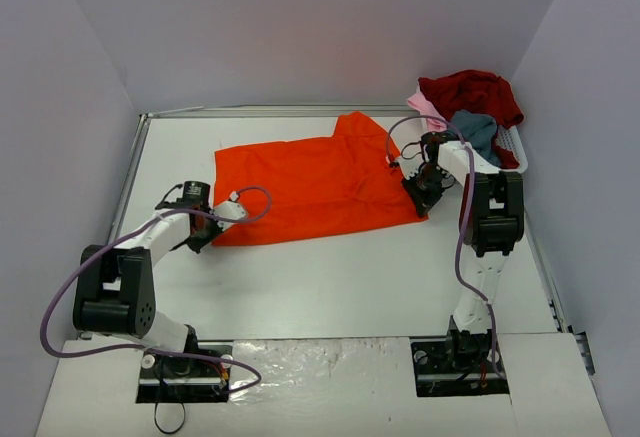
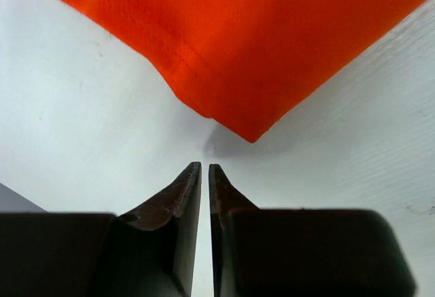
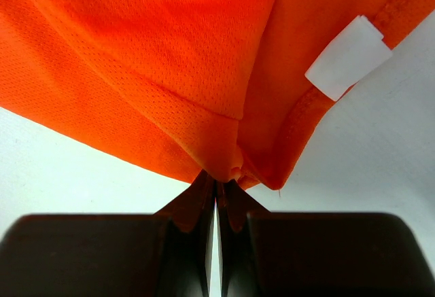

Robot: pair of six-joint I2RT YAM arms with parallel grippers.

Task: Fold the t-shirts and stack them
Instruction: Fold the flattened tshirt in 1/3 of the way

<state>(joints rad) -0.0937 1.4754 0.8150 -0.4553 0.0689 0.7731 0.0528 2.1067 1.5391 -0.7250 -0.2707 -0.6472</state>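
Across the table (image 1: 330,287) we have the orange-red t-shirt (image 1: 320,187) spread, folding barely begun by our judgement. Our right gripper (image 3: 216,185) pinches its edge (beside the white tag (image 3: 348,58)). Our left gripper (image 2: 204,169) sits closed and empty near the hem. The other t-shirts (image 1: 472,95) lie heaped in the basket (image 1: 516,147), none stacked.

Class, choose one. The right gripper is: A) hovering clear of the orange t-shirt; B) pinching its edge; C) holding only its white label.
B: the right gripper is closed on a bunched edge of the orange t-shirt; the white label lies apart from it.
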